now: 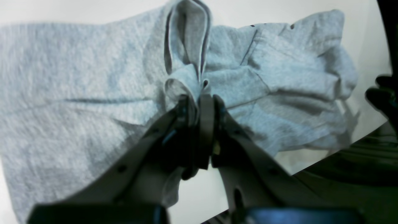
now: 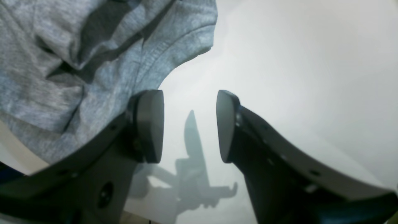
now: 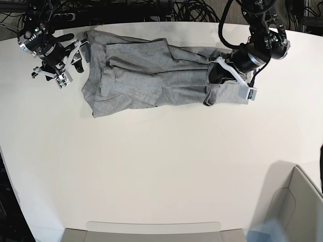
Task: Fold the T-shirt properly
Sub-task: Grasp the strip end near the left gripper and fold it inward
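The heather-grey T-shirt (image 3: 146,75) lies crumpled and stretched sideways along the far part of the white table (image 3: 161,166). My left gripper (image 3: 214,70) is at its right end. In the left wrist view this gripper (image 1: 199,102) is shut on a pinched bunch of the T-shirt (image 1: 77,77), with a loop of hem standing above the jaws. My right gripper (image 3: 75,54) is just off the shirt's left end. In the right wrist view it (image 2: 189,124) is open and empty over bare table, with the T-shirt (image 2: 77,62) beside its left finger (image 2: 150,124).
Black cables (image 3: 192,10) run along the table's far edge. A grey bin (image 3: 298,201) stands at the near right corner. A low grey tray edge (image 3: 151,229) lies along the near side.
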Controlling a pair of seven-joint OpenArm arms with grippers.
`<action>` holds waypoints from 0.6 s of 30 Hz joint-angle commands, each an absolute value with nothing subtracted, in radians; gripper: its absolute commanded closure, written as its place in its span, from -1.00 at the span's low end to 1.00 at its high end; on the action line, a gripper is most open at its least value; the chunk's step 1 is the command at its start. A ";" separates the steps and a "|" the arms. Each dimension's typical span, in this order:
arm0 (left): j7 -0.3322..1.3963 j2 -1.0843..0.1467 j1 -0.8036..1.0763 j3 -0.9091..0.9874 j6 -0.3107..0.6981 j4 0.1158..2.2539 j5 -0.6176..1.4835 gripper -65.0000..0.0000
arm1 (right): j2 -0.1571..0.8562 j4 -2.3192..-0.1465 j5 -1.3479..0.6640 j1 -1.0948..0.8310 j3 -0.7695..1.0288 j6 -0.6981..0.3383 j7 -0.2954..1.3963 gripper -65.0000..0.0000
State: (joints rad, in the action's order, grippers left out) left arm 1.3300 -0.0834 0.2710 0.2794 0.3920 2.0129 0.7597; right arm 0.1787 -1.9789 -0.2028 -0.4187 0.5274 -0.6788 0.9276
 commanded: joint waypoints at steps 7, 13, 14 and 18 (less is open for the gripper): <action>1.248 -0.088 0.265 0.196 0.315 2.018 0.777 1.00 | 0.189 -1.998 -0.206 -0.417 0.530 -0.698 0.912 0.16; 1.241 -0.090 0.265 0.166 0.315 1.988 0.776 1.00 | 0.189 -1.998 -0.206 -0.417 0.530 -0.698 0.912 0.16; 1.242 -0.090 0.265 0.166 0.315 1.988 0.776 1.00 | 0.189 -1.998 -0.206 -0.417 0.530 -0.698 0.912 0.16; 1.242 -0.091 0.268 0.171 0.315 1.992 0.780 0.33 | 0.189 -1.998 -0.211 -0.417 0.530 -0.698 0.912 0.16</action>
